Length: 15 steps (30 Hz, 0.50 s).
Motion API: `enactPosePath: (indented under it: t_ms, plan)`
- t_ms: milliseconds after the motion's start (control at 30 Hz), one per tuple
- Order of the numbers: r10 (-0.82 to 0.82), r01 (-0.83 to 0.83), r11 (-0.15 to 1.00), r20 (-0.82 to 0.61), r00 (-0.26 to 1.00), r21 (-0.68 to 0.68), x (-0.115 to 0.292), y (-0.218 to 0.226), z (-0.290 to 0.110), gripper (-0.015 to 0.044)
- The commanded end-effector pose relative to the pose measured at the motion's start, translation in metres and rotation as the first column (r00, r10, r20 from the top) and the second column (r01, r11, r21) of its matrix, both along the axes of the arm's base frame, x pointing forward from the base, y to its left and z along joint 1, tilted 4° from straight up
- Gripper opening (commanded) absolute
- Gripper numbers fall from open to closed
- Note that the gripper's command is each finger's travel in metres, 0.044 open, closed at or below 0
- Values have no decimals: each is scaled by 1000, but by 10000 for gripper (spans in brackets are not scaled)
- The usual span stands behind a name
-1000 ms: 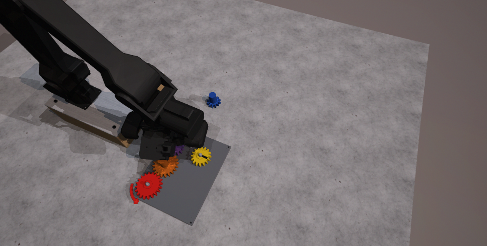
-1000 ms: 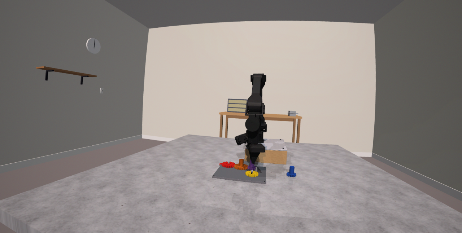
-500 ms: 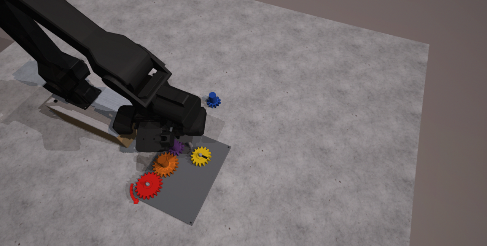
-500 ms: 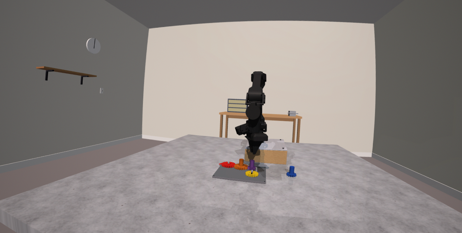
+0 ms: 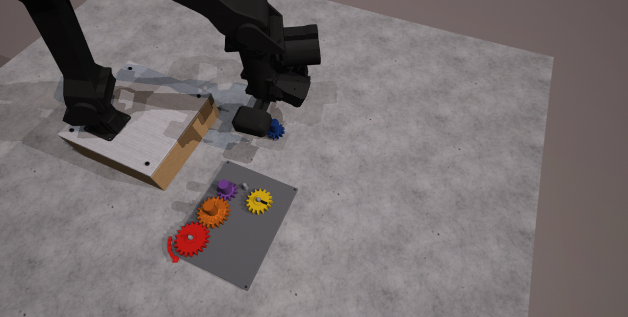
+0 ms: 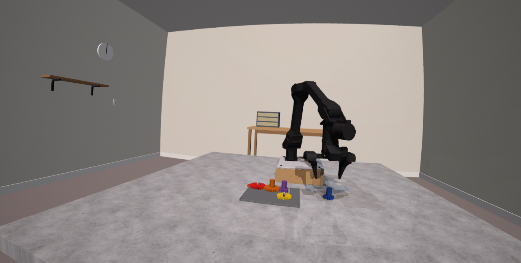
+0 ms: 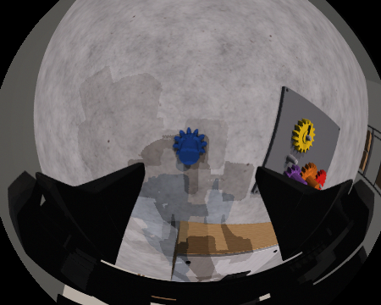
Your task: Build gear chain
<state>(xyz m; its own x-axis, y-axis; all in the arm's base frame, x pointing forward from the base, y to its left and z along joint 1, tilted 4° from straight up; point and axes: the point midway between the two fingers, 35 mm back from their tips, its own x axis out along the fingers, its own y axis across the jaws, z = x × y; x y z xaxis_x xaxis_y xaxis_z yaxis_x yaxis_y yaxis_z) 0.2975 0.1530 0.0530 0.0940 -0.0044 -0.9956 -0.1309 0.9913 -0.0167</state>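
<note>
The red gear (image 5: 199, 238) (image 6: 257, 186) sits on the grey board (image 5: 237, 253) (image 6: 254, 201) (image 7: 279, 123). The orange gear (image 5: 218, 218) (image 6: 271, 188) stands beside it, their teeth meeting. The purple gear (image 5: 231, 191) (image 6: 284, 186) (image 7: 294, 174) is at the orange gear's other side. An empty peg (image 5: 245, 186) (image 7: 291, 159) shows between the purple gear and the yellow gear (image 5: 252, 203) (image 6: 284, 196) (image 7: 301, 135). The blue gear (image 5: 275, 129) (image 6: 329, 195) (image 7: 190, 146) stands upright on the table off the board. My gripper (image 6: 328, 178) (image 7: 202, 171) is open and empty, above and behind the blue gear.
A red arrow (image 5: 170, 249) curves beside the red gear. The arm's base stands on a wooden block (image 5: 186, 150) (image 6: 298, 176) (image 7: 224, 237) behind the board. The table edge (image 5: 540, 161) lies far to the right in the top view.
</note>
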Motion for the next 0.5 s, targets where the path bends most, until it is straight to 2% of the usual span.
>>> enactPosePath:
  t_ms: [0,467]
  plan:
    - [108,-108,994,-3,994,-19,-4,11,0,440]
    - [108,-108,994,-3,994,-19,-2,11,-26,440]
